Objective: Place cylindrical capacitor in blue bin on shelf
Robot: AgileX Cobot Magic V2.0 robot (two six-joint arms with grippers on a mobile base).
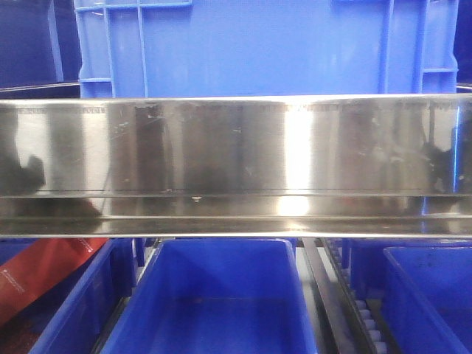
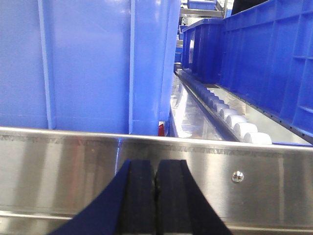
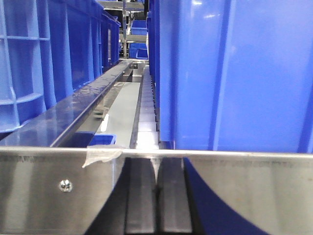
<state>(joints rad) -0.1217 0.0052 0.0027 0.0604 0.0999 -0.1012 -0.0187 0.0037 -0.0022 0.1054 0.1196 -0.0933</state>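
The cylindrical capacitor shows in no view. The shelf's shiny steel front rail (image 1: 236,166) crosses the front view; it also fills the bottom of the left wrist view (image 2: 58,166) and the right wrist view (image 3: 44,191). A large blue bin (image 1: 258,48) stands on the tier above the rail, and an open blue bin (image 1: 214,302) sits on the tier below. My left gripper (image 2: 155,169) is shut with nothing between the pads, right in front of the rail. My right gripper (image 3: 157,171) is shut and empty too, close to the rail.
More blue bins (image 1: 428,295) flank the lower bin. A red packet (image 1: 37,284) lies in the lower left bin. White roller tracks (image 2: 230,120) run between bins on the upper tier. A strip of tape (image 3: 100,154) hangs on the rail edge.
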